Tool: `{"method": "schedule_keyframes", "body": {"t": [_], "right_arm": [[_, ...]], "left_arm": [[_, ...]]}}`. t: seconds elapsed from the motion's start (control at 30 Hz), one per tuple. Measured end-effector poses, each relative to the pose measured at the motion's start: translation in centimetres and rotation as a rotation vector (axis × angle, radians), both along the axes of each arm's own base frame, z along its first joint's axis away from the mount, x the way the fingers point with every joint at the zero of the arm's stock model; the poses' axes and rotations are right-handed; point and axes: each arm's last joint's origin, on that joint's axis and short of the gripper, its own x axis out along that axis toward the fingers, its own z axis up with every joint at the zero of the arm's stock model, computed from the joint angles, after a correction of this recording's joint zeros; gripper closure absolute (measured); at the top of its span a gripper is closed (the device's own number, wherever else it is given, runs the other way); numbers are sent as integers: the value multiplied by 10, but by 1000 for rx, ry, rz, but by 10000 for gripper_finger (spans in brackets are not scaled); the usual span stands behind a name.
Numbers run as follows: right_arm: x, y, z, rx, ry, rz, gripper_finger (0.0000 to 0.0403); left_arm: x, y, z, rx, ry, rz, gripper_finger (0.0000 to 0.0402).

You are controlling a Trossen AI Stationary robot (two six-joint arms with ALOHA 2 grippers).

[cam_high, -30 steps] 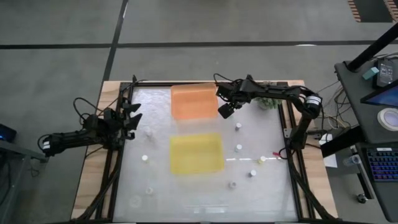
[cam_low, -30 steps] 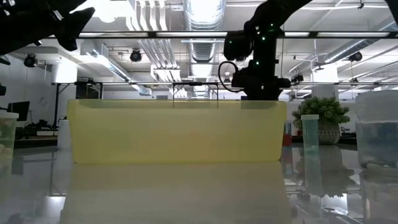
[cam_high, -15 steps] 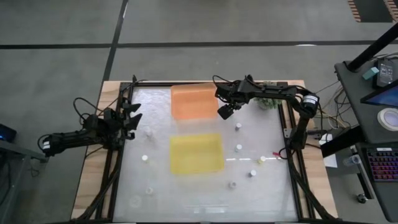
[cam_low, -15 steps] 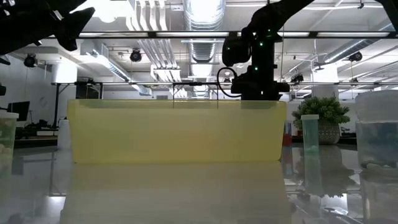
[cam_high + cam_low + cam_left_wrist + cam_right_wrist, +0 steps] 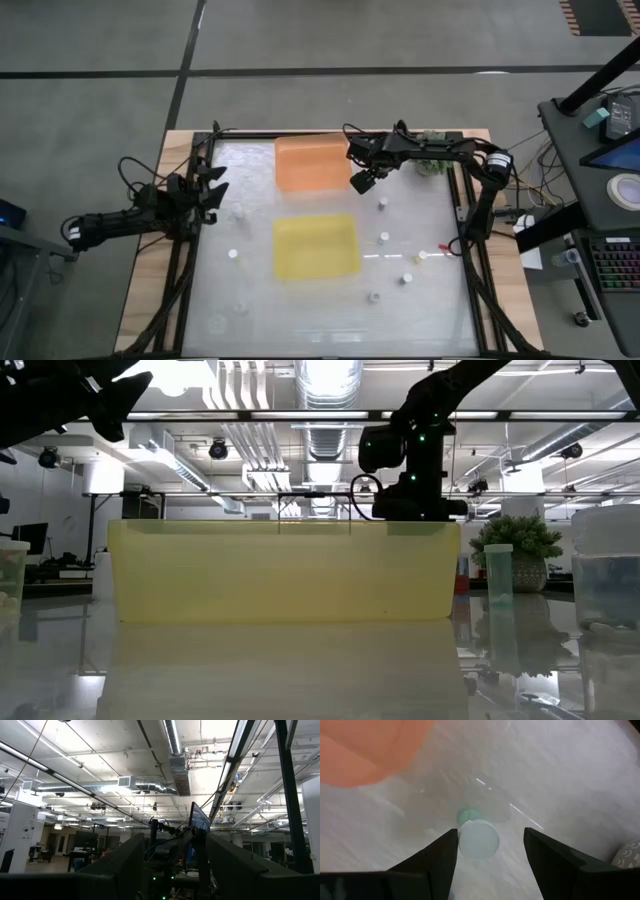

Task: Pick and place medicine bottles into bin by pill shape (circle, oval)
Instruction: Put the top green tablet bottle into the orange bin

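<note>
A medicine bottle [image 5: 478,840] with a white cap stands upright on the table, just off the orange bin's [image 5: 312,163] right side. My right gripper [image 5: 362,182] hangs above it, pointing steeply down and open. Its fingers [image 5: 436,857] stand on either side of the cap without touching it. In the high view the gripper hides this bottle. Other bottles [image 5: 383,203] [image 5: 384,238] [image 5: 240,212] stand scattered on the table. My left gripper [image 5: 214,186] waits open at the table's left edge, tipped upward.
A yellow bin [image 5: 316,246] lies mid-table, nearer than the orange one, and fills the low view's front [image 5: 285,570]. A green plant ball [image 5: 432,163] sits at the far right. More bottles [image 5: 407,279] [image 5: 372,296] [image 5: 232,254] stand toward the near edge.
</note>
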Motion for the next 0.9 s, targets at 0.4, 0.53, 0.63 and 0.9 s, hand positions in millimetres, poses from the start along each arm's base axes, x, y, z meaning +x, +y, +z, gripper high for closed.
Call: {"method": "schedule_keyframes", "body": {"t": [0.4,0.53,0.63,0.9], "right_arm": [[2,1,-4,-11,-27,1,189],[3,2,-4,-10,-29,-8,205],[3,3,-4,-10,-30,-3,220],[4,4,-4,-11,-31,1,264]], "left_arm": [[0,0,0,0,0,0,204],[0,0,0,0,0,0,204],[0,0,0,0,0,0,204],[0,0,0,0,0,0,204]]}}
